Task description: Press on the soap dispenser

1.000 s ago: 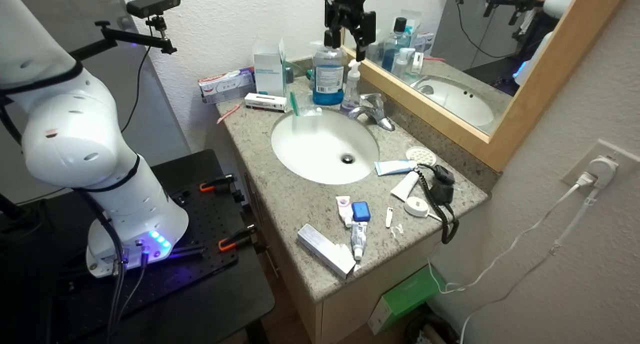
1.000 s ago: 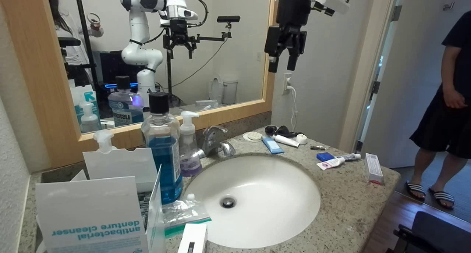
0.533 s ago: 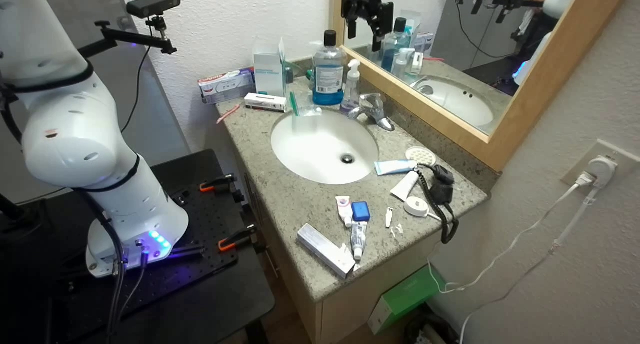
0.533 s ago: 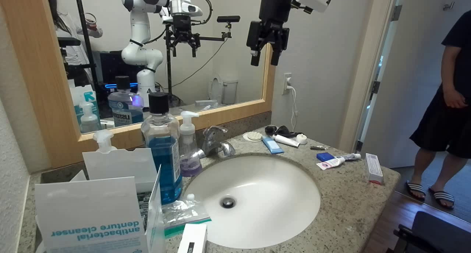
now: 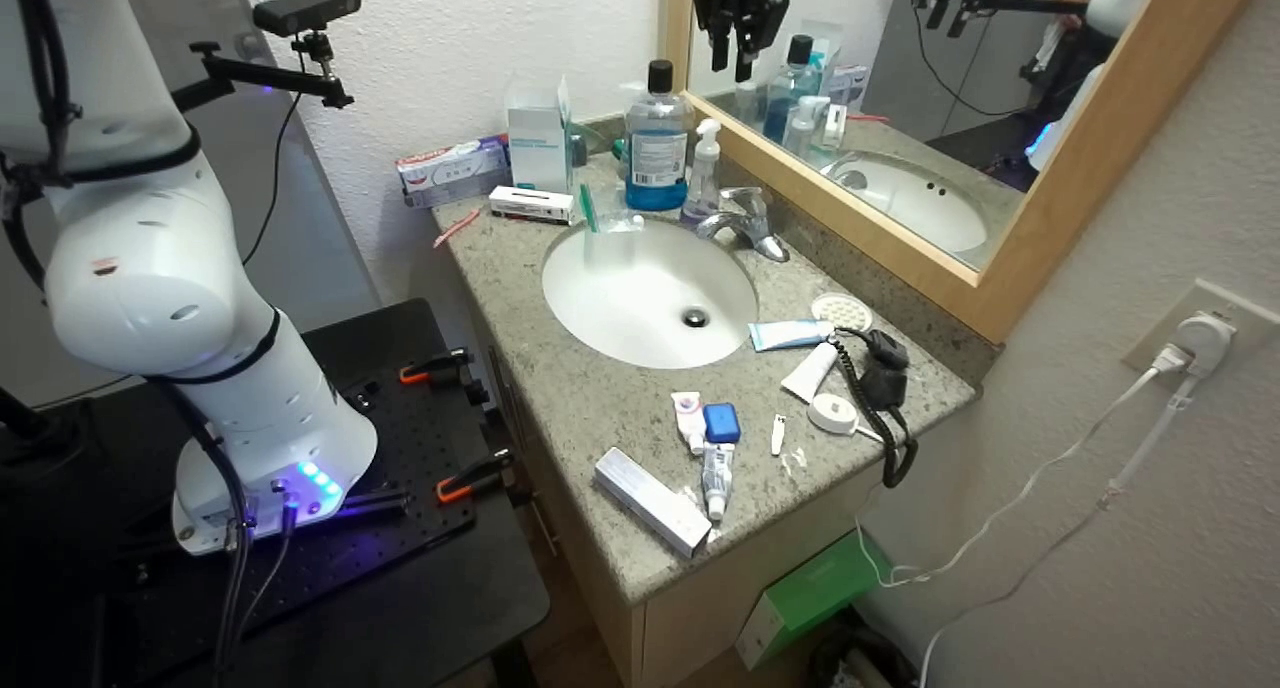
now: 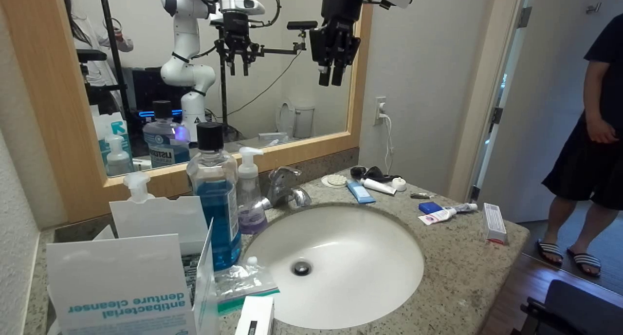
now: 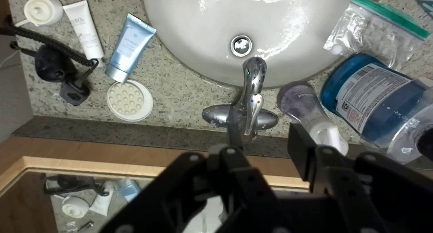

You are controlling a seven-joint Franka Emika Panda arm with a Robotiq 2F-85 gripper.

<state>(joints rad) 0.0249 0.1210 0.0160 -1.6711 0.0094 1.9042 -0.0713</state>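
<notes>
the jaws are apart, a narrow gap between their tips with nothing in it; they point down and hang above the surface (image 7: 176, 97), touching nothing. lower, and off toward the mouthwash (image 6: 216, 213), the soap dispenser (image 6: 249, 194) stands upright by the sink (image 6: 360, 276), between the mouthwash and the faucet (image 6: 282, 185), its white pump (image 6: 248, 164) untouched. the step in hand looks like lining up. to do it well, i would bring the jaws fully together so the tips make one blunt presser, shift them toward the mouthwash until they sit over the pump, and only then come straight down. push on the middle of the pump, not the spout (image 6: 258, 152): an off-centre press could tip so slim a dispenser. watch for the mouthwash on one side and the mirror (image 6: 272, 101) behind. go slowly, stop when the pump bottoms out, then lift straight up.
</notes>
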